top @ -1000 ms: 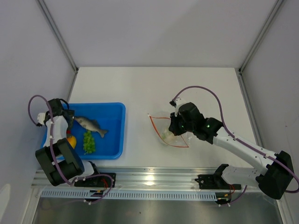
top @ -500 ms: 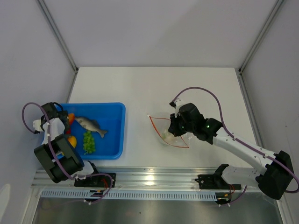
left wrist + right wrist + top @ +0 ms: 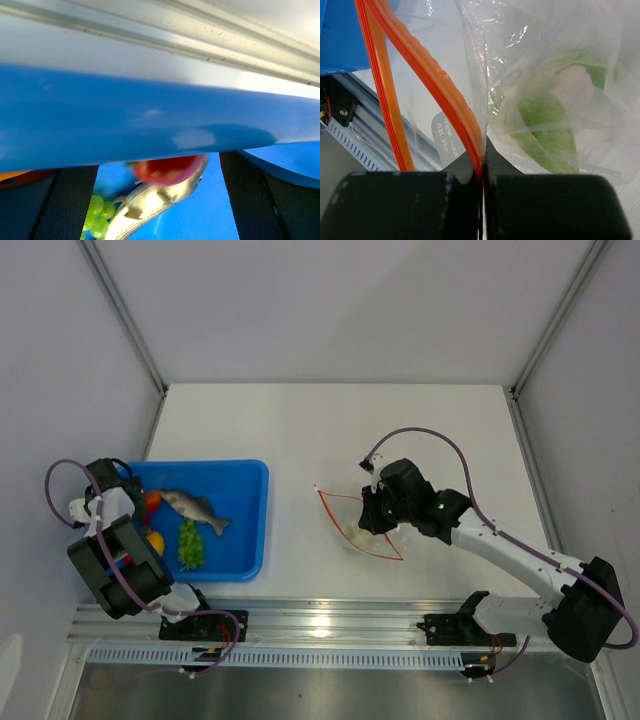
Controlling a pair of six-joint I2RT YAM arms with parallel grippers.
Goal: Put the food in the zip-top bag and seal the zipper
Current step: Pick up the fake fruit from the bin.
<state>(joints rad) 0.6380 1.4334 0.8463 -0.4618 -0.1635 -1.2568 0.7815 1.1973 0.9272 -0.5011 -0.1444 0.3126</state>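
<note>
Though open, bag (image 3: 345, 515) with cauliflower (image 3: 572, 87) inside.

Left arm (image 3: 112, 565): you have it folded tight over its base at the near left corner, upper links stacked, wrist pointing right. Left gripper (image 3: 138, 502) sits low and points mostly down. In the wrist view the left fingers (image 3: 70, 200) stand wide apart, pads facing each other and touching nothing.

Right arm (image 3: 510, 555): you have it stretched out from its base at the near right, forearm running left and away from you, wrist bent downward. Right gripper (image 3: 372, 512) points down and to the left. The right fingers (image 3: 405, 205) are pressed together pad to pad, with the bag (image 3: 545, 75) edge pinched in the seam between them
</note>
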